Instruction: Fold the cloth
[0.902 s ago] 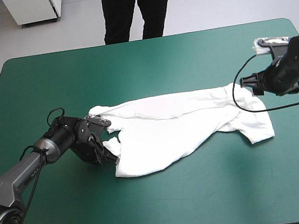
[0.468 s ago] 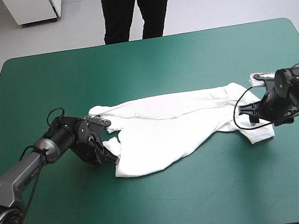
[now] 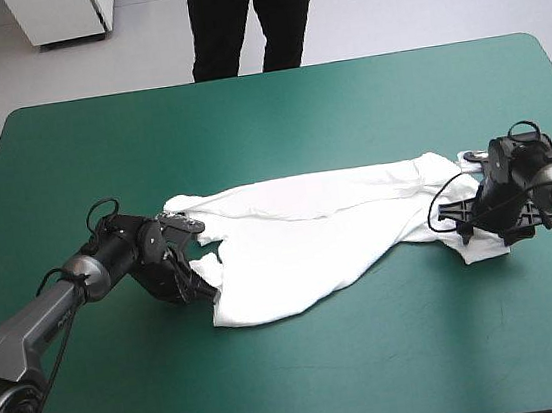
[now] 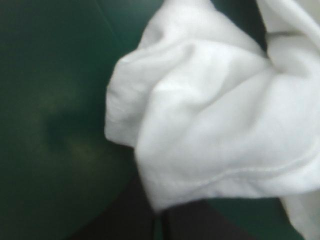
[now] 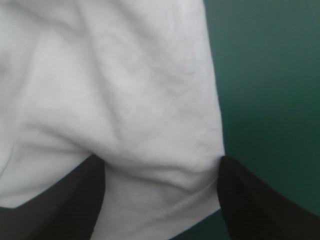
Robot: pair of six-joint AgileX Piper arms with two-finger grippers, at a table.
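The white T-shirt lies crumpled and stretched sideways across the middle of the table. My left gripper is at its left end, low on the table. In the left wrist view that gripper is shut on the T-shirt, and a bunched fold of hem spills ahead of the fingers. My right gripper rests at the shirt's right end. In the right wrist view it is open, its black fingers set apart, with wrinkled white cloth lying between them and ahead.
Teal-green cover surrounds the shirt on every side, with wide strips toward the far and near edges. In the right wrist view the shirt's edge runs beside a strip of cover.
My right arm has swung in from the table's right edge and come down over the shirt's right end. The left arm and the shirt's left end have stayed put.
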